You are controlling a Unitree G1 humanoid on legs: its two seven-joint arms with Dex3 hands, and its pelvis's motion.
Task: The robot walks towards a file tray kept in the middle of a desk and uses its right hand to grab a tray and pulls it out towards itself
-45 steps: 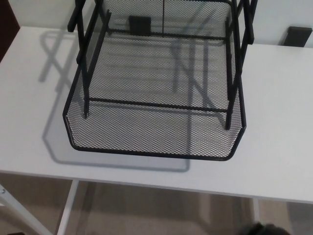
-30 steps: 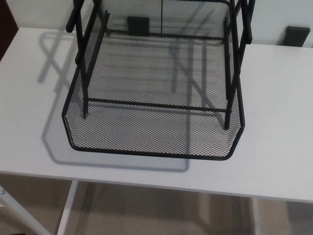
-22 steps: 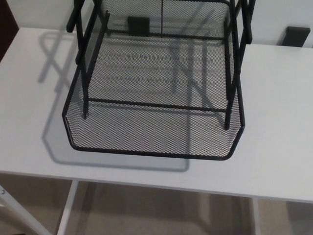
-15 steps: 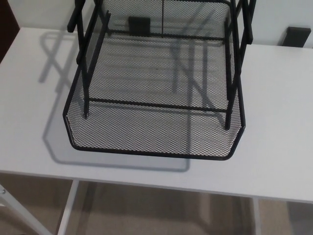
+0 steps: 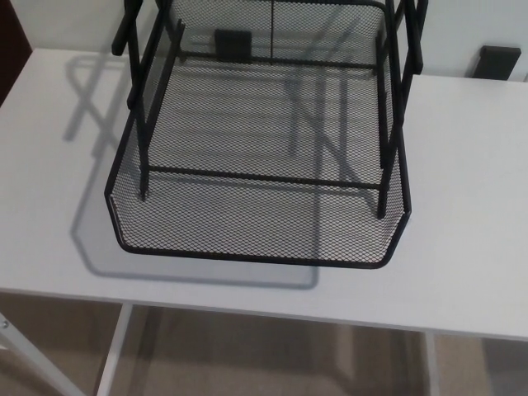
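A black wire-mesh file tray (image 5: 256, 223) sits in the middle of the white desk (image 5: 470, 206), its lowest tray sticking out toward me with its front rim (image 5: 247, 257) near the desk's front edge. Black upright posts (image 5: 388, 124) of the rack rise on both sides and run out of the top of the picture, so the upper trays are cut off. Neither of my hands shows in the head view.
A small black block (image 5: 233, 41) stands behind the rack and another black object (image 5: 502, 62) sits at the desk's far right edge. White desk legs (image 5: 115, 351) and a beige floor (image 5: 264, 359) show below the front edge. A dark panel (image 5: 10, 49) is at far left.
A dark shape seen at the bottom right edge 1.5 s ago is gone. The picture shifts only slightly; the tray and desk stay put.
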